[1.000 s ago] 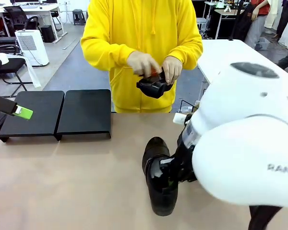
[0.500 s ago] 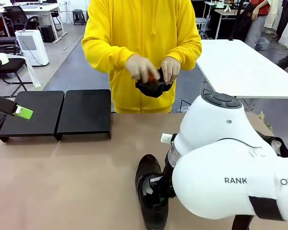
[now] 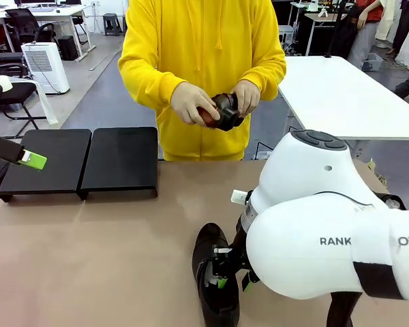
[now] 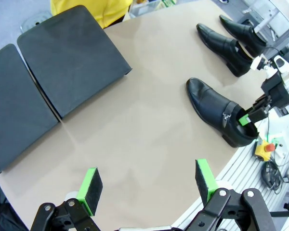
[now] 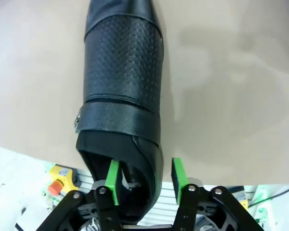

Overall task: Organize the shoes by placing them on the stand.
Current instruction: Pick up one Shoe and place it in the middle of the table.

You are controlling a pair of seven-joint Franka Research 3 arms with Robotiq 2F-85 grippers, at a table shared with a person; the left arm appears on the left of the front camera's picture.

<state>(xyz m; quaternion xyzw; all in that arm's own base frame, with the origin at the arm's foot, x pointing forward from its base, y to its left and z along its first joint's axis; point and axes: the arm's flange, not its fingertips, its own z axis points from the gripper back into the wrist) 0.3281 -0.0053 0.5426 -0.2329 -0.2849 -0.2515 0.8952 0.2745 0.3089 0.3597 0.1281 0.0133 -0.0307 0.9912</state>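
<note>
I'm working the pick-up of one shoe [image 5: 123, 72] at the near bench [image 3: 88, 259] edge.
My right gripper [image 5: 144, 180] is straddling its heel wall, pads apart, not pinching; the left gripper [image 4: 148, 183] is hanging wide. The stand [image 3: 119, 157] is sitting well apart, so I'm judging the next move as pinching firmly, then lifting.

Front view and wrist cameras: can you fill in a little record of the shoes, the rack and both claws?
nearest shoe: sole down on the table, heel by its edge
right gripper: open, straddling that shoe's heel wall
left gripper: open, holding nothing
stand: no shoes on it
pair of shoes: side by side on the table
fourth shoe: in the person's hands
</note>
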